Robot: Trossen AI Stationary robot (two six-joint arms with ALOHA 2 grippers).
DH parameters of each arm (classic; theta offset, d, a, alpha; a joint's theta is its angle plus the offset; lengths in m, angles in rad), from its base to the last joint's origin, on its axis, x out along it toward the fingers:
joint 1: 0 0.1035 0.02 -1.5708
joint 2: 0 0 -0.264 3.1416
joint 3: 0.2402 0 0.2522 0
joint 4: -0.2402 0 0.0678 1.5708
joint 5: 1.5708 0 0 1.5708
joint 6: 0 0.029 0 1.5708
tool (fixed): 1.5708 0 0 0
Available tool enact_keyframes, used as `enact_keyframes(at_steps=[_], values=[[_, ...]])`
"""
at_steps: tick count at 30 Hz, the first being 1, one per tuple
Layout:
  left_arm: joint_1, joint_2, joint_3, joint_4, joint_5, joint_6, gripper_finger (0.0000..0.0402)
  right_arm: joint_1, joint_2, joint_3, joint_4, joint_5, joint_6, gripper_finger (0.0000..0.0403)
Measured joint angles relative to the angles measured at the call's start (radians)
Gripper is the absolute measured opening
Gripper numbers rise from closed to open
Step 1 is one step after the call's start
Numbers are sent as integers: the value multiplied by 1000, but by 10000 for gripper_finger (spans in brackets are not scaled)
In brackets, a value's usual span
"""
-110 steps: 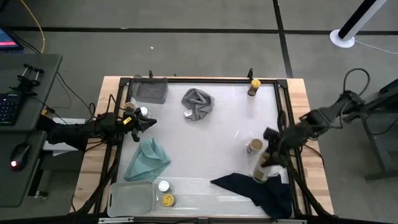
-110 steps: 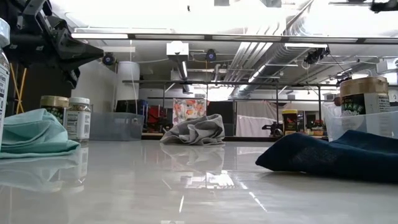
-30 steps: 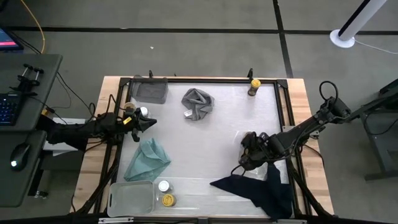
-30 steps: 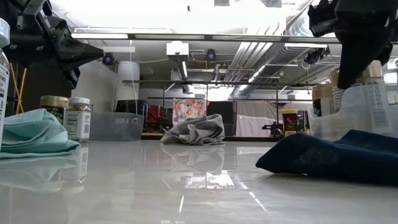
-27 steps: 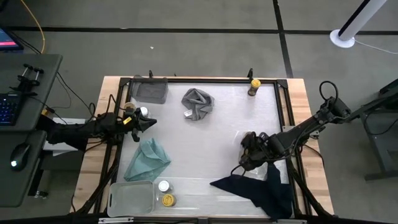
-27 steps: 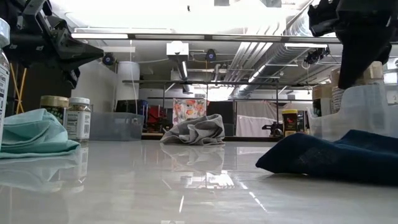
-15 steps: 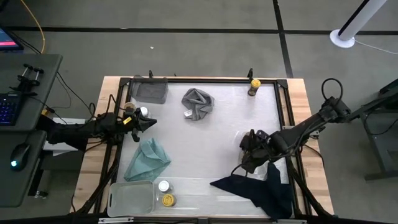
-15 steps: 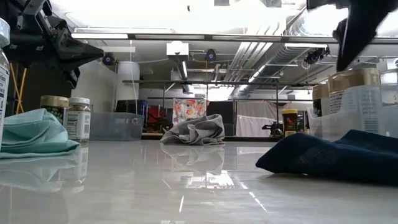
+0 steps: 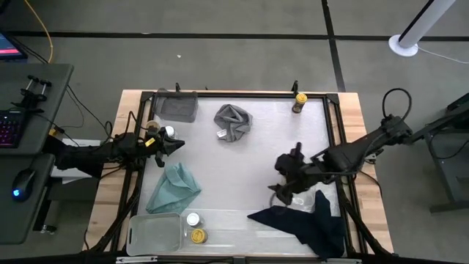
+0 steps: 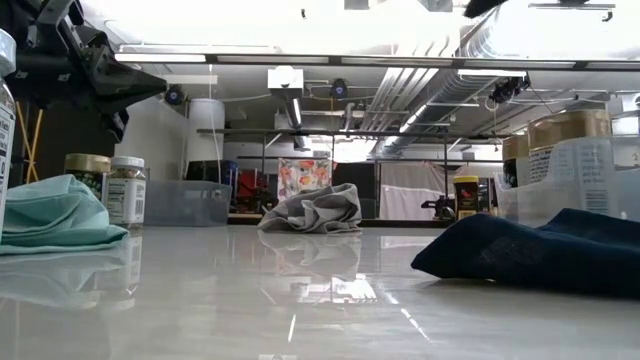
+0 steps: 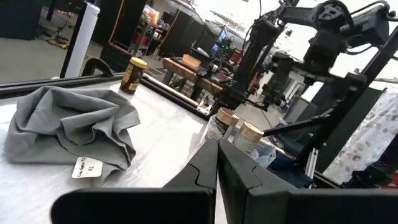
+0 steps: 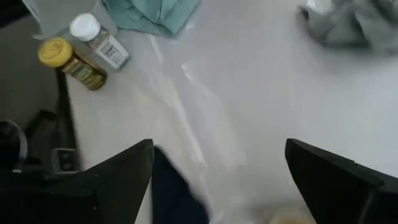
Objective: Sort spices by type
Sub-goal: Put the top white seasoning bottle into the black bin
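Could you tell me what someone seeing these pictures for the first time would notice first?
Probably the right claw, open above the table's right side beside the navy cloth at the near edge. Next, the crumpled grey cloth near the far middle and the teal cloth on the left. The left claw waits shut at the left edge, beside two jars.

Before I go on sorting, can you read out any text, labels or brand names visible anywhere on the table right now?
Nothing can be read.
White tag on the grey cloth: dark marks, too small to read.
Label on the white-capped jar: print blurred.
Label on the yellow-capped jar: blurred.
Labels on the two tan-topped jars: too small to read.
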Motion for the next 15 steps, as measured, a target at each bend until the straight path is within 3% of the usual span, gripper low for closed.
enact_keyframes(at_steps=[5, 8, 12, 15], values=[[0, 0, 0, 0, 0, 0, 1, -69, 116, -2, 5, -44, -70, 284], [0, 0, 0, 0, 0, 0, 1, -106, 192, 5, 2, -116, -120, 188], [0, 0, 0, 0, 0, 0, 1, -141, 276, 25, -19, -242, -215, 30], [0, 0, 0, 0, 0, 0, 1, -146, 337, 25, -54, -316, -245, 21]])
